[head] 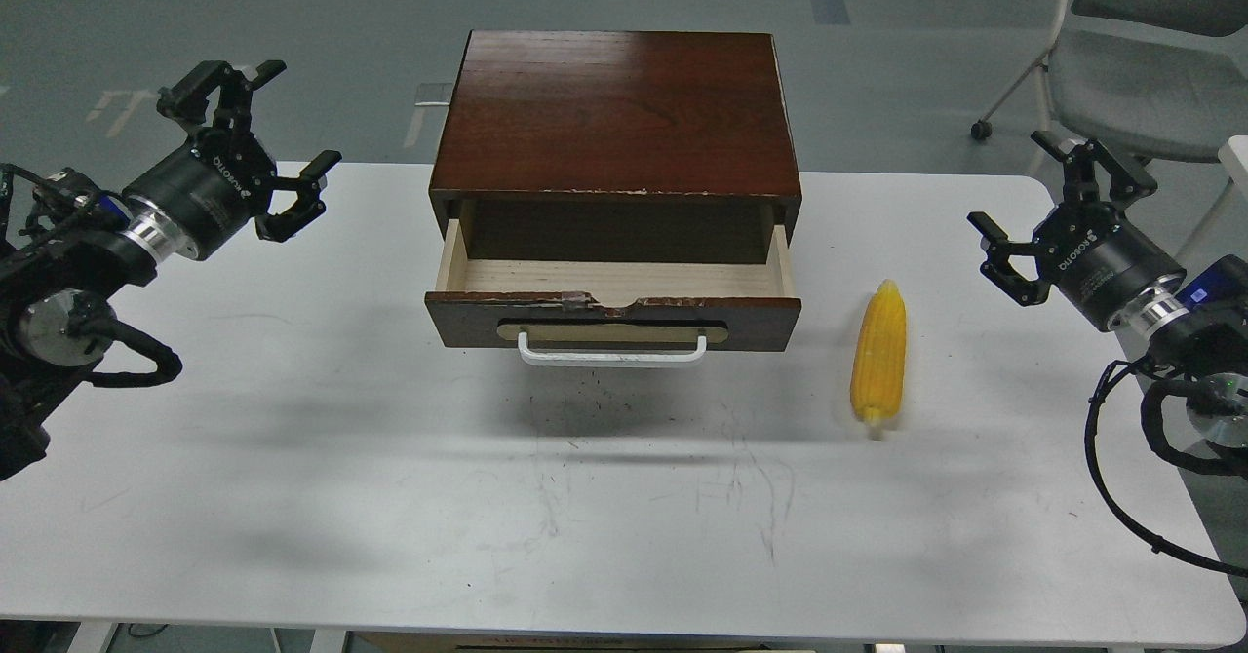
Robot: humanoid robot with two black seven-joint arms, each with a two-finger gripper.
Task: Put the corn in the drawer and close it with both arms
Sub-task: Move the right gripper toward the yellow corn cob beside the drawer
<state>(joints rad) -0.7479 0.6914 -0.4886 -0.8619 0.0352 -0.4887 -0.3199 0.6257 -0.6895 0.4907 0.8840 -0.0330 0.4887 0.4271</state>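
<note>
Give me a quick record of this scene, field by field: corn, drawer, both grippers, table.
corn: lying on the table, right of the drawer, pointed end away from the robot
drawer: pulled open, nothing seen inside
left gripper: open, raised left of the box, holding nothing
right gripper: open, right of the corn, holding nothing
table: white, scuffed

A dark reddish-brown wooden box [616,112] sits at the white table's [390,497] far edge, centred. Its pale-lined drawer [612,307] projects toward the near edge. Right of it lies 1 yellow ridged corn cob [878,356].
</note>
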